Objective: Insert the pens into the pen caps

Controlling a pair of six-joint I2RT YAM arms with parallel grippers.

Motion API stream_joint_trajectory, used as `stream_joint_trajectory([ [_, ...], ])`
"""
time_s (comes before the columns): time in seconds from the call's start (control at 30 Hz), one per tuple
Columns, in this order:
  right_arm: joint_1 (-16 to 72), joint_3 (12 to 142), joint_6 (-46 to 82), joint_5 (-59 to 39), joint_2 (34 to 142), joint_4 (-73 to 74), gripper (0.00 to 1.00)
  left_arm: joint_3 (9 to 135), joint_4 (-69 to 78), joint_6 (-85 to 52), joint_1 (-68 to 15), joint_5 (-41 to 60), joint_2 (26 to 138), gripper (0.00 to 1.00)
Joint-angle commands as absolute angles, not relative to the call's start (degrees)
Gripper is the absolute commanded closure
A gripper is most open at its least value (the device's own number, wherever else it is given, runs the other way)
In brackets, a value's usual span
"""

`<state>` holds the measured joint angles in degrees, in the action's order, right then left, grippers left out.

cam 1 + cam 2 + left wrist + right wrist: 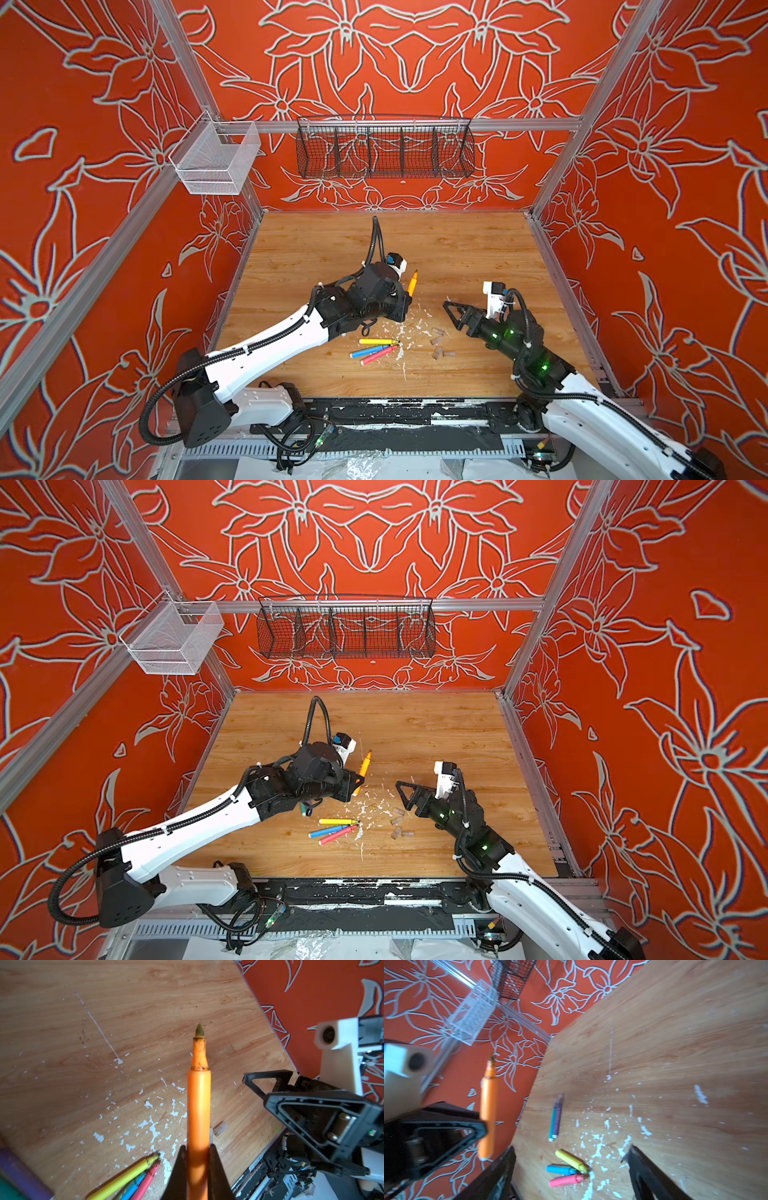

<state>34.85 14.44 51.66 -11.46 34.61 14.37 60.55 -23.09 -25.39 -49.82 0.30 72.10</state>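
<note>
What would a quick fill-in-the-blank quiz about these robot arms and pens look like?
The pen clamped in the left gripper is coloured ____.
The right gripper hangs open, holding ____.
Between the yellow pen and the pink pen lies the ____ pen.
Missing words: orange; nothing; blue.

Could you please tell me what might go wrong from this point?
The left pincer grips the orange pen far from its tip, so it may pivot when a cap is pushed on. The caps are small, clear and close together beside white flecks; the open right pincer could nudge neighbours or misgrip.
</note>
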Motion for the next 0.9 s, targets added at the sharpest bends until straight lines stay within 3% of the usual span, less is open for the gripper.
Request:
stream_joint_trajectory([
  [0.0,38.8,12.8,55.7,-12.7,34.4,23.9,0.15,55.6,-12.5,-16.9,-53.8,-0.6,71.5,1.0],
  [0.2,44.6,12.5,54.3,-5.8,35.0,25.2,0.16,51.7,-7.7,-9.9,-59.8,-4.8,70.8,1.0],
  [0.4,46.4,12.0,55.3,-4.4,37.8,27.7,0.28,50.5,-5.1,-8.8,-61.6,-5.8,70.8,1.0],
  [0.63,48.6,12.6,55.4,-2.8,42.3,30.6,0.53,50.9,-5.1,-8.1,-62.4,-5.2,71.5,1.0],
  [0.87,49.2,14.1,55.2,-2.6,44.9,30.4,0.84,49.8,-3.9,-5.8,-63.0,-3.1,71.5,1.0],
])
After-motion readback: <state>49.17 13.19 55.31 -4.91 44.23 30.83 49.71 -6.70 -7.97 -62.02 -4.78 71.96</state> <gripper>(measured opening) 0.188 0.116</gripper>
